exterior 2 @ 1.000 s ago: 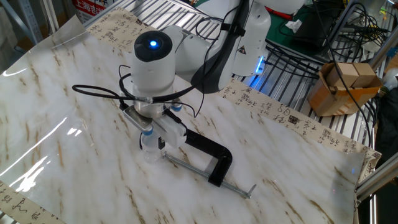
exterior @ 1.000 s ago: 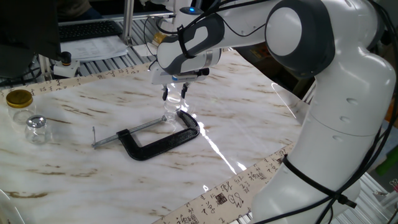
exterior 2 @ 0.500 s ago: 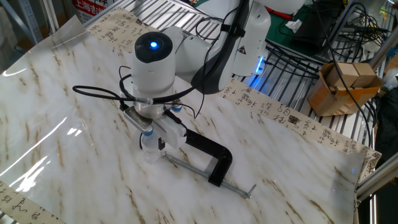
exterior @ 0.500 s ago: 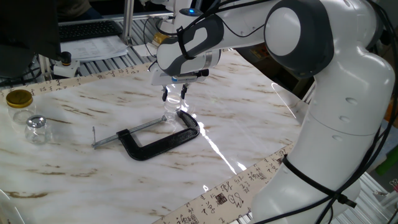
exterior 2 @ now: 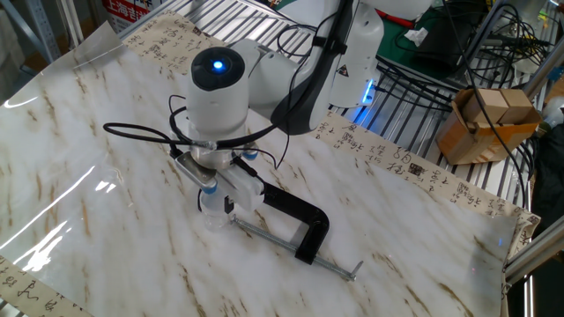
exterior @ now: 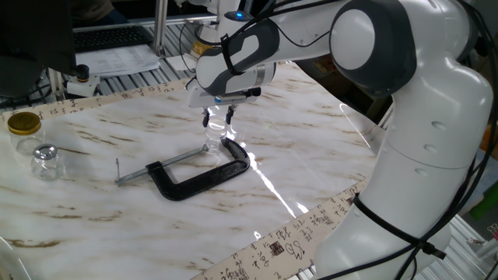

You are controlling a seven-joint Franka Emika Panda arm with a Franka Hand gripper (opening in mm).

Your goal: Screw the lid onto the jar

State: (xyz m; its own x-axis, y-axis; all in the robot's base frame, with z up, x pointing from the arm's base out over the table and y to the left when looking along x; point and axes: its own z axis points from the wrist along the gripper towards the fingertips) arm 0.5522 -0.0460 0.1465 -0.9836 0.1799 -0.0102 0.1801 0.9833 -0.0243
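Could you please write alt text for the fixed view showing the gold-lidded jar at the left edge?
A white robot arm's end effector reaches down over a tiny clear jar beside a black C-clamp on a marble-patterned table. A gold-lidded jar and a knob-topped clear jar stand far left.

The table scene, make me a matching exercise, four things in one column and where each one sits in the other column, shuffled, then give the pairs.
Things:
1. black C-clamp
2. gold-lidded jar
3. knob-topped clear jar
4. tiny clear jar

Places:
A. directly below the gripper
B. lying flat mid-table
C. by the table edge, next to the knob-topped jar
D. just in front of the gold-lidded jar

Pairs: 1-B, 2-C, 3-D, 4-A
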